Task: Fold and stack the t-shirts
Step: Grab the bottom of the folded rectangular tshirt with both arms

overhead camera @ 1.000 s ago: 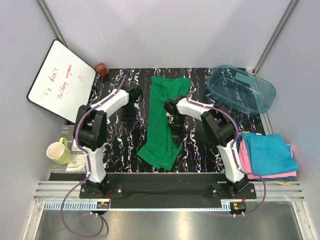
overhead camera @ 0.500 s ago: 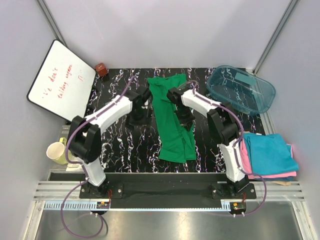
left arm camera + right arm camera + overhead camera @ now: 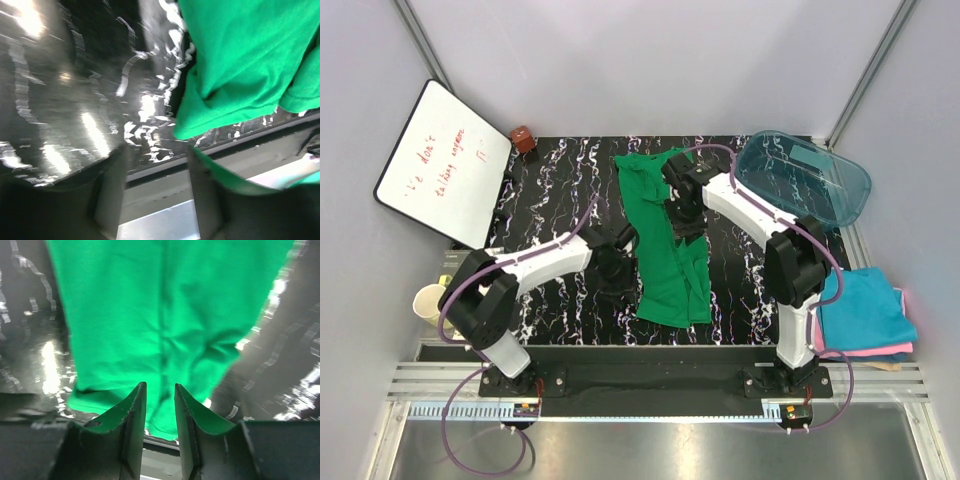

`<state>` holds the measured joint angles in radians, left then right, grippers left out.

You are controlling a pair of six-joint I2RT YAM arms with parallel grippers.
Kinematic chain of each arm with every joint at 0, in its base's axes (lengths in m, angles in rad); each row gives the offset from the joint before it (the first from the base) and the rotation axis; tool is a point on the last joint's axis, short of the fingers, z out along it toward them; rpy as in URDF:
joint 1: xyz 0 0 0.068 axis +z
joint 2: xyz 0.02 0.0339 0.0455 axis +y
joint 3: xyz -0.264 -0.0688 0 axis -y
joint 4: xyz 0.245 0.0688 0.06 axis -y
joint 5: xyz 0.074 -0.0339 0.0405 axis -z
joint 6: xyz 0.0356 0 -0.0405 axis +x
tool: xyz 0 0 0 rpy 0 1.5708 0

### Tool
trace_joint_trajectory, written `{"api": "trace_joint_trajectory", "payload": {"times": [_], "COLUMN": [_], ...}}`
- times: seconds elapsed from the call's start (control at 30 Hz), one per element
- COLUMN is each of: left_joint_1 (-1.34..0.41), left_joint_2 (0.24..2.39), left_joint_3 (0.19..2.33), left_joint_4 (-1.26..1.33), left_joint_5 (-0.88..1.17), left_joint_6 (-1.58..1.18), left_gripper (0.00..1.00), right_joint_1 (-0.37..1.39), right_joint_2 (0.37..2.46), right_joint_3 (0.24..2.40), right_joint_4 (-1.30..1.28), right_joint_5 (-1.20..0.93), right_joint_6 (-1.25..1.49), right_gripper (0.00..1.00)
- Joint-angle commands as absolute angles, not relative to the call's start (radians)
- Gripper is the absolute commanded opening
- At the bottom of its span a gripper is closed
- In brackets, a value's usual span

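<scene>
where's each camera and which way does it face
Top external: overhead behind the robot, looking down at the table; left arm, right arm, left gripper, right gripper show.
Left wrist: left arm, facing a corner of the green t-shirt; left gripper shows.
Right wrist: right arm, facing along the green t-shirt; right gripper shows.
All share the green t-shirt.

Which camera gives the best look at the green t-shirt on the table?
The top external view: the green t-shirt shows at its full length, a long strip lying on the table. The left wrist view catches only one end of it. The right wrist view shows only a close stretch of its cloth.
</scene>
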<state>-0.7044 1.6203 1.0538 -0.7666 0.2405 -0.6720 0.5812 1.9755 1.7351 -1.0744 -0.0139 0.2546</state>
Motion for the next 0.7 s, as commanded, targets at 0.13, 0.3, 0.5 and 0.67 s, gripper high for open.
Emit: {"api": "trace_joint_trajectory", "payload": {"times": [0.13, 0.3, 0.5, 0.67], "left_joint_1": [-0.816, -0.859, -0.874, -0.874], "left_joint_2": [1.644, 1.692, 1.73, 1.772], "left_joint_3": [1.032, 1.039, 1.014, 1.012], "left_joint_4": [-0.548, -0.543, -0.548, -0.577], "left_joint_5": [0.296, 0.272, 0.222, 0.209], "left_joint_6": [-0.824, -0.859, -0.874, -0.876], "left_gripper": [0.48, 0.47, 0.26, 0.0], "right_joint_1": [0.58, 0.583, 0.597, 0.606], "right_joint_2": [2.107, 2.17, 2.23, 2.296], "right_joint_3": [1.796, 1.859, 1.868, 1.896], "right_joint_4": [-0.927, -0.911, -0.87, -0.861], "right_joint_5": [-0.261, -0.294, -0.357, -0.403], "right_joint_6": [0.276, 0.272, 0.261, 0.259], "right_gripper": [0.37, 0.38, 0.34, 0.09]}}
